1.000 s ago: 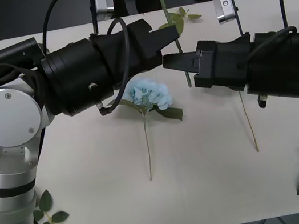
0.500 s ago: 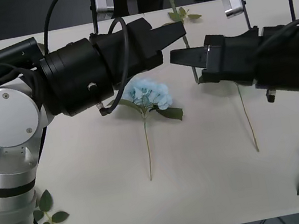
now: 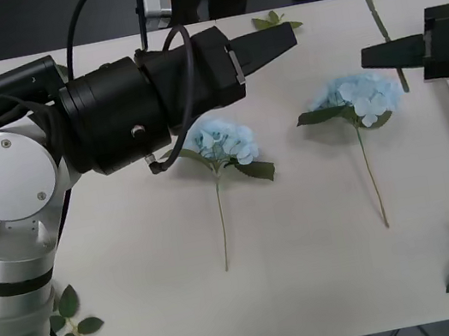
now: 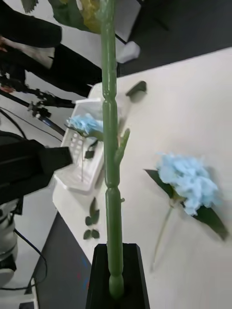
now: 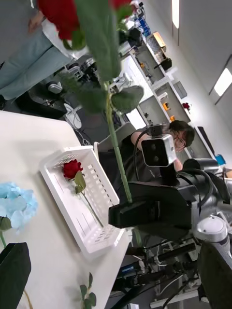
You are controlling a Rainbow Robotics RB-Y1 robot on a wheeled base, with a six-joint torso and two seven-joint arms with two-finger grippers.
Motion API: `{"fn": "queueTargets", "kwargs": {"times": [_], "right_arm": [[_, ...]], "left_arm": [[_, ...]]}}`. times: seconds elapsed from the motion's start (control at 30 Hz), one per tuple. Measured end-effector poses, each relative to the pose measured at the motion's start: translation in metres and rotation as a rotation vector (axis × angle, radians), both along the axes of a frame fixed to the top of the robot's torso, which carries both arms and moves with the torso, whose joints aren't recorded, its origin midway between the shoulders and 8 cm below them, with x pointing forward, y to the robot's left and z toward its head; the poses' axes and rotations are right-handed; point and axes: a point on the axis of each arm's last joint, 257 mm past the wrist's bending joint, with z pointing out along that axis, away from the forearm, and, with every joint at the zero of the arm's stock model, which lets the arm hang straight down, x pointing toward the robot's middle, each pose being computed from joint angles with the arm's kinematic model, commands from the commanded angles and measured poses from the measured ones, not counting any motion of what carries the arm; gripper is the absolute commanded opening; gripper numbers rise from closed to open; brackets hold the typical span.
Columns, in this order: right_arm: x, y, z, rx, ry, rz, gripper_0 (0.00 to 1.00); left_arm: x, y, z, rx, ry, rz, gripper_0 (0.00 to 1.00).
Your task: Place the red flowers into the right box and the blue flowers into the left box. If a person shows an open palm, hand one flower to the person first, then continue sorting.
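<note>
Right claw [image 3: 366, 58] clamped on a red flower's stem [image 4: 110, 159], held upright over the counter's [image 3: 313, 274] right part, left of the right box [image 5: 77, 198]. One red rose [image 5: 71, 169] already in that box. Left claw [image 3: 292, 32] open, empty, mid-counter. Two blue flowers [image 3: 218, 143] lie on the counter.

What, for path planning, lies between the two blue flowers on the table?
Only bare table, left blue flower to right blue flower, in front view.
</note>
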Motion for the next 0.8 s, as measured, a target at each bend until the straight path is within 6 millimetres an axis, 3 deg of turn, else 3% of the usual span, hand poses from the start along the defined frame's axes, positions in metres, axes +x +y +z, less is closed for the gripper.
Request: {"fn": "queueTargets", "kwargs": {"times": [0.2,0.4,0.57,0.8], "right_arm": [[0.008,-0.059,-0.007,-0.021,0.087,-0.059,0.00],[0.035,-0.097,0.019,0.057,0.073,-0.148,0.00],[0.066,-0.102,0.062,0.145,-0.036,-0.222,0.00],[0.117,-0.069,0.116,0.182,-0.217,-0.290,0.00]], "left_arm": [[0.000,0.000,0.000,0.002,-0.004,0.000,1.00],[0.010,0.020,-0.016,0.089,0.007,0.031,1.00],[0.021,0.040,-0.021,0.125,0.012,0.072,1.00],[0.022,0.041,-0.020,0.126,0.007,0.074,1.00]]}}
